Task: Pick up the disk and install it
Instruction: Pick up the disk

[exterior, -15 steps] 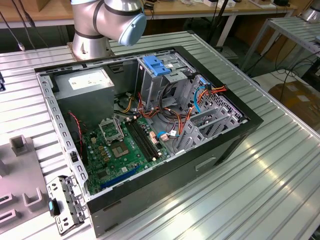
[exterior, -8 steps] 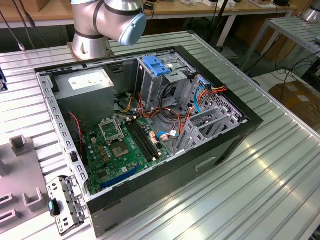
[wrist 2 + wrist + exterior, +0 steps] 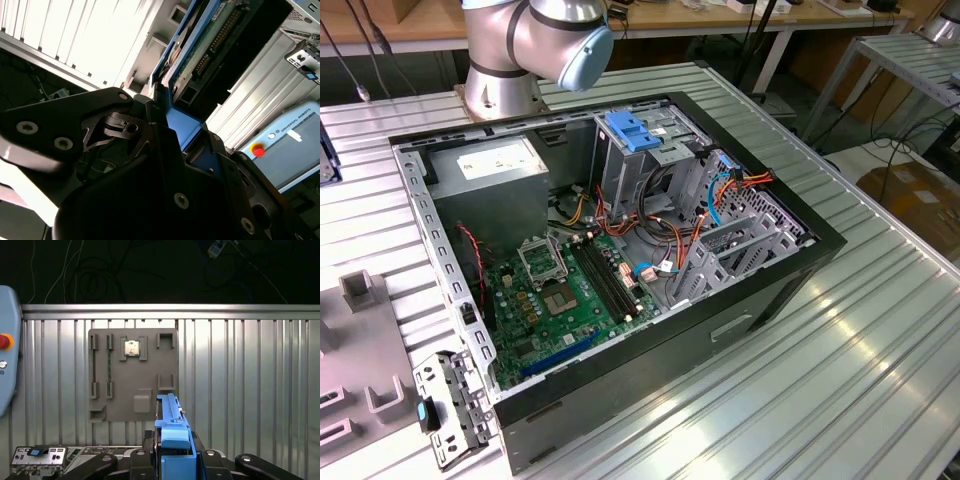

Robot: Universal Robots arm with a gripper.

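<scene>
**Disk** [image 3: 170, 412]: flat metal drive with smooth blue plastic side rails. It is edge-on in the first wrist view. The second wrist view shows its circuit-board face [image 3: 200, 47] with a row of connector pins.

**Location:** held aloft, clamped by its rails in the matte black gripper [image 3: 173, 450], whose fingers [image 3: 150, 112] press against the blue plastic.

**Behind it:**
- ribbed aluminium table [image 3: 250, 370]
- grey pocketed plate [image 3: 117, 385] holding a square chip [image 3: 132, 347]

**Exterior view:**
- frame centre: open black computer case [image 3: 775, 290] with a green motherboard [image 3: 560, 290]
- upper middle: blue latch [image 3: 635, 132]
- upper left: silver arm base [image 3: 500, 70]
</scene>
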